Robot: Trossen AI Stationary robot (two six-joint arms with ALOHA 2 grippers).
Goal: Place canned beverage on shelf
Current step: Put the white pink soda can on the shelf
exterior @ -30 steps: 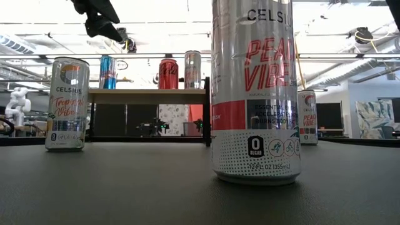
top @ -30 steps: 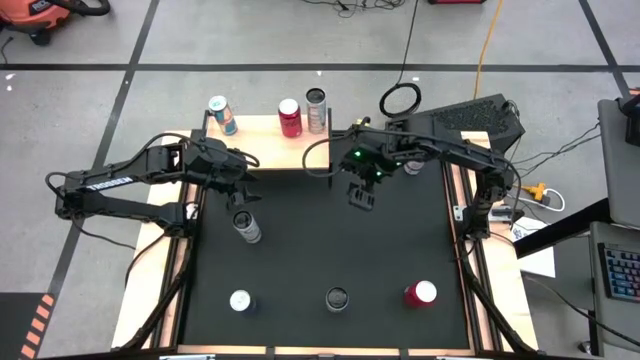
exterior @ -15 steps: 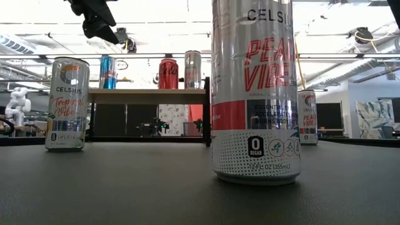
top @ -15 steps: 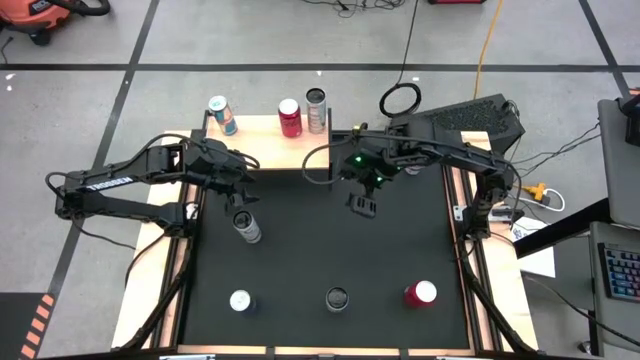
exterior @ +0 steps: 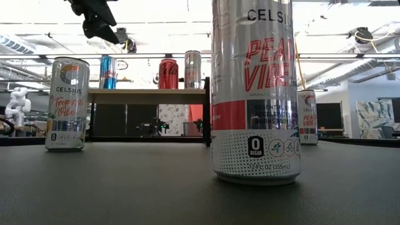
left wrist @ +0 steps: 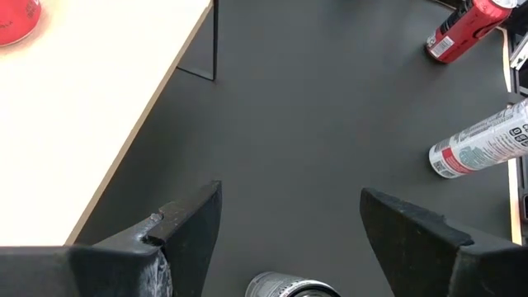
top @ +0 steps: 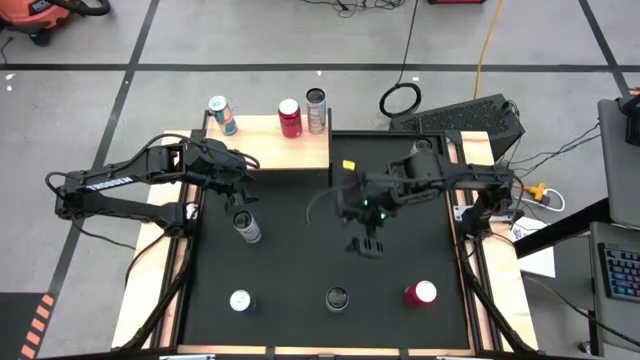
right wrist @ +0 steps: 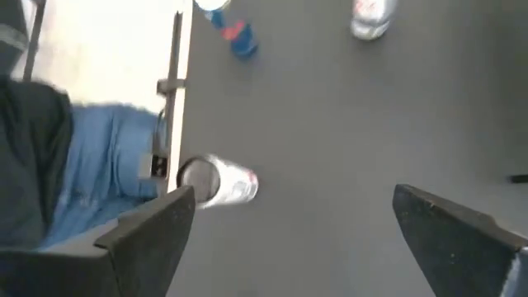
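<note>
We see the right gripper (top: 366, 246) spread wide and empty above the black table (top: 300, 260). The light-wood shelf on black legs (top: 270, 150) stands well beyond it, bearing three cans. The left gripper (top: 244, 196), open and empty, hangs just above a silver upright can (top: 247, 228).

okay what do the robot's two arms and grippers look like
Both arms are dark, jointed and slim. The left arm carries pale lettering along one link. The right arm shows a small green light near its wrist and a thin looping cable. Each gripper has two flat, dark, wedge-shaped fingers.
</note>
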